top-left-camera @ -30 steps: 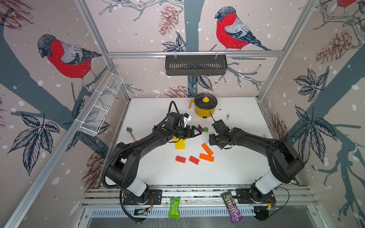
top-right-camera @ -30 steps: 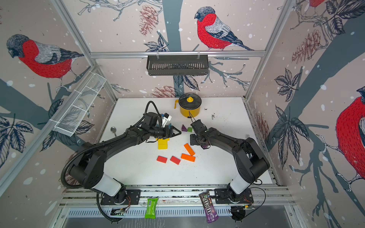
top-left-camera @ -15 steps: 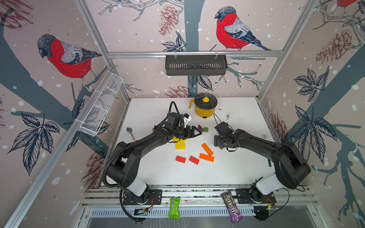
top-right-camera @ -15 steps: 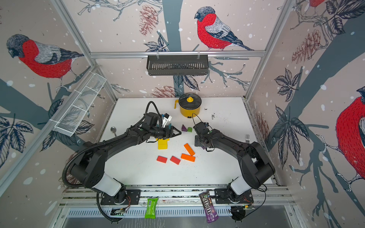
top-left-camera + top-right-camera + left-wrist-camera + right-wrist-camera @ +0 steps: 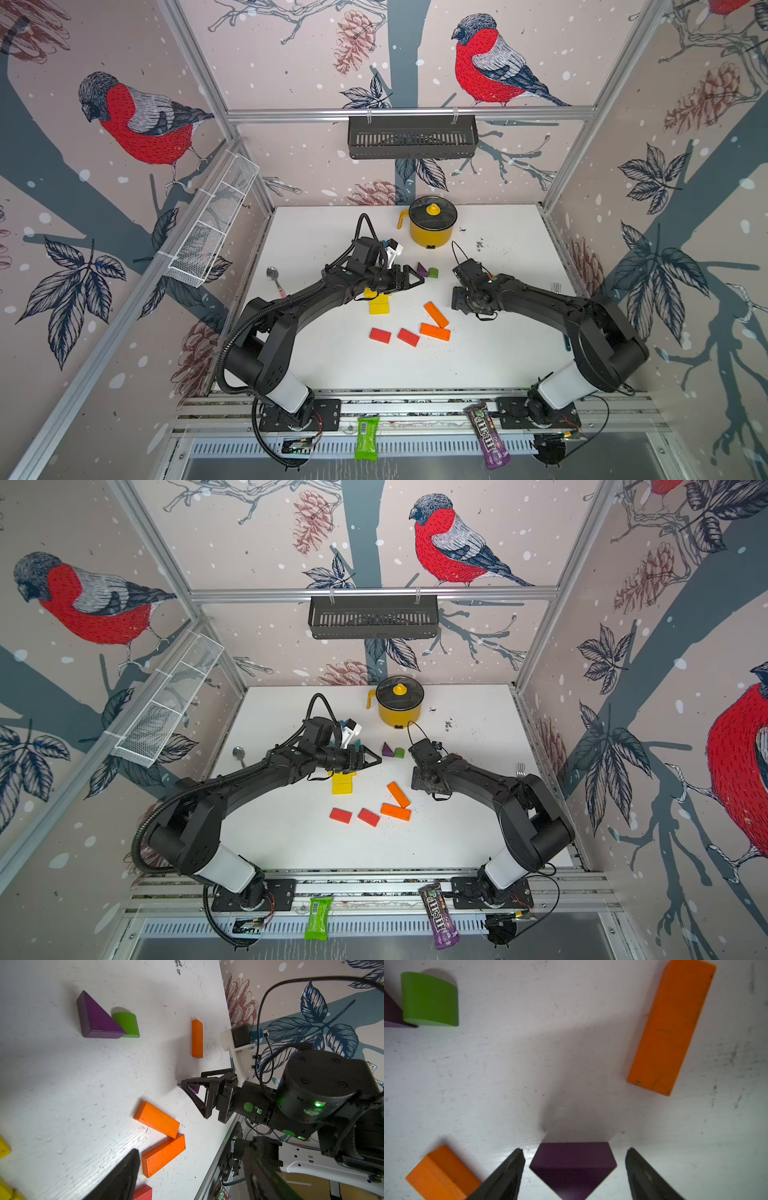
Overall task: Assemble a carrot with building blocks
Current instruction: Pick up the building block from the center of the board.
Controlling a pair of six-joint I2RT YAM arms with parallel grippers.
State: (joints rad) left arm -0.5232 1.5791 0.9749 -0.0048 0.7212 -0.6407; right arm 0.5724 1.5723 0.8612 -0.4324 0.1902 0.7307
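Top views both show the white counter [image 5: 332, 365] with my two arms reaching in over it. My left arm [image 5: 291, 307] sits where it was a second ago. My right arm [image 5: 540, 299] swung its elbow outward and has brought it back only a little. Its wrist now hides from above the purple triangle [image 5: 572, 1163], a sliver of which showed a second ago.

The other blocks have not shifted. The yellow blocks [image 5: 379, 307] lie under my left wrist, and two orange blocks [image 5: 435, 314] touch at a corner mid-counter. Two red blocks [image 5: 380, 335] lie nearer my bases. Another purple triangle [image 5: 422, 270] touches a green piece [image 5: 433, 272] farther out.

Only the wrist views show my grip. In the right wrist view my right fingers [image 5: 645, 1174] are spread either side of the purple triangle on the counter, with a gap on each side. A third orange block [image 5: 670, 1026] lies just beyond, almost wholly covered from above. In the left wrist view my left fingers [image 5: 124, 1178] are spread with nothing between them.
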